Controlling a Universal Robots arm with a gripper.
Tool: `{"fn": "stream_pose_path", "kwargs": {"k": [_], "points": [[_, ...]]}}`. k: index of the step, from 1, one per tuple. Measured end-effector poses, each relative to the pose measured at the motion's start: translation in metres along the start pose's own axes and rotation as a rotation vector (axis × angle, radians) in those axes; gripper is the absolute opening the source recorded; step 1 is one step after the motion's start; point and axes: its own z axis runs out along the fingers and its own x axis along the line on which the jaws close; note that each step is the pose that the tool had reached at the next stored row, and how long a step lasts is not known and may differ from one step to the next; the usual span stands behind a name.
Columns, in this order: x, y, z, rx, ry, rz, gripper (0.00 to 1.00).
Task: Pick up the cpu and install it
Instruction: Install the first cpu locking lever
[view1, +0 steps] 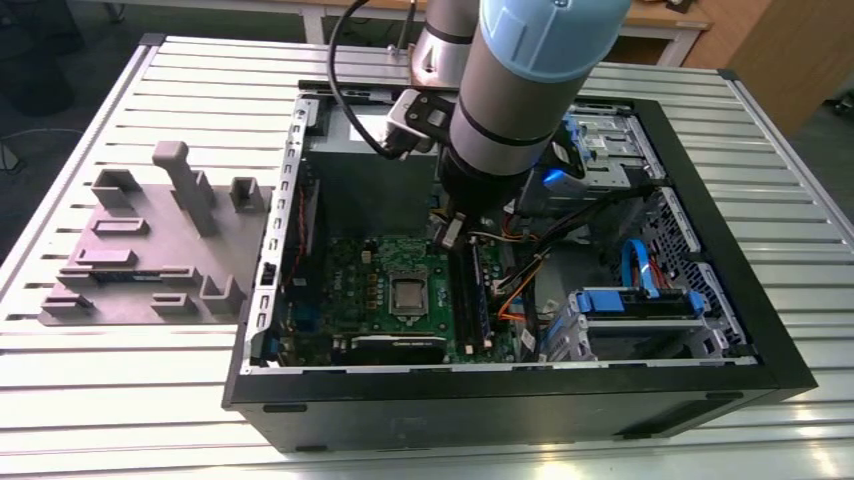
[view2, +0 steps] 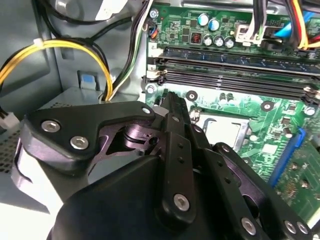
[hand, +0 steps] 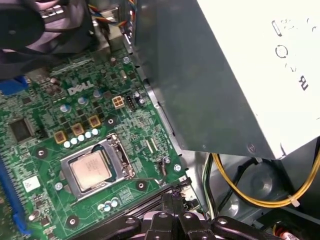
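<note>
CPU (hand: 91, 169) sits seated in the socket frame (hand: 121, 156) on the green motherboard (hand: 55, 125), silver top up, just below and ahead of the gripper (hand: 172, 212). Gripper hangs above the board near the memory slots (view2: 235, 75), apart from the chip, holding nothing visible; its fingers are shut. Grey power supply box (hand: 220, 90) stands beside it.

In the second wrist view, the claw (view2: 172, 107) hides part of the cpu (view2: 222, 131); its fingers are shut.
</note>
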Motion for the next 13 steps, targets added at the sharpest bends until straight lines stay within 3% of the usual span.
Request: {"fn": "stream_pose_path", "kwargs": {"k": [4,6,10,11,13], "points": [[0.0005,-0.0003,0.0023,0.0059,-0.0064,0.043,0.1],[0.0006,-0.0002,0.0029,0.0014,-0.0176,0.049,0.1],[0.001,0.0003,0.0037,-0.0159,-0.0494,0.05,0.1],[0.0011,0.0003,0.0043,-0.0175,-0.0531,0.051,0.1],[0.0013,0.0,0.0061,-0.018,-0.0546,0.06,0.1]]}}
